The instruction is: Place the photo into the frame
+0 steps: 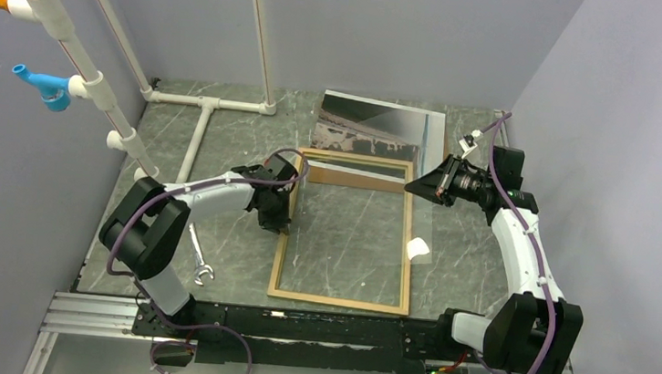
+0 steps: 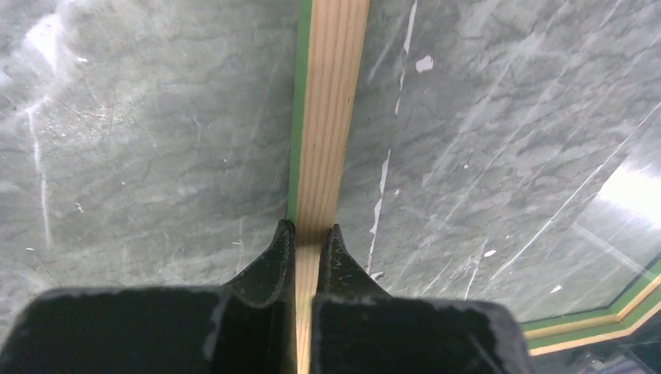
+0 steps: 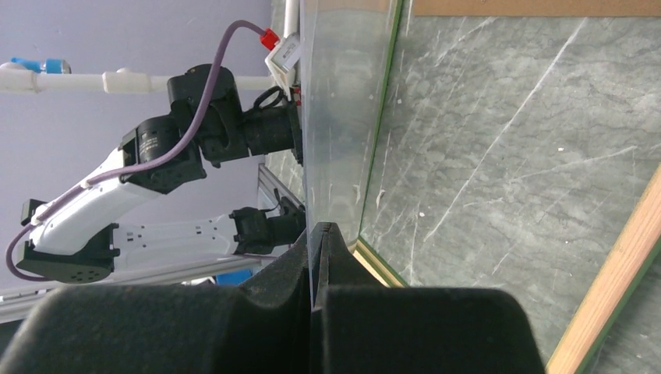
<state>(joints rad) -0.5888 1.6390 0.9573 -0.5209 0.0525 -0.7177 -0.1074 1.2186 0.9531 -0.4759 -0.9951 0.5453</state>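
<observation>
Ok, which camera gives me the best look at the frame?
Top external: all four sides of the frame show on the table. Left wrist shows just one rail gripped between the left fingers and a corner of the frame; right wrist only parts of two rails.

left arm (image 1: 207,195) reaches low and out to the right from its base, wrist tipped down, and the left gripper (image 2: 312,227) is clamped onto the wooden rail of the frame (image 2: 331,117), one finger on each side of it. right arm (image 1: 524,238) goes up from its base then bends over to the left, wrist about level, and the right gripper (image 3: 322,227) is pinched tight on the edge of a thin clear pane (image 3: 343,117), jaws pretty much touching
</observation>
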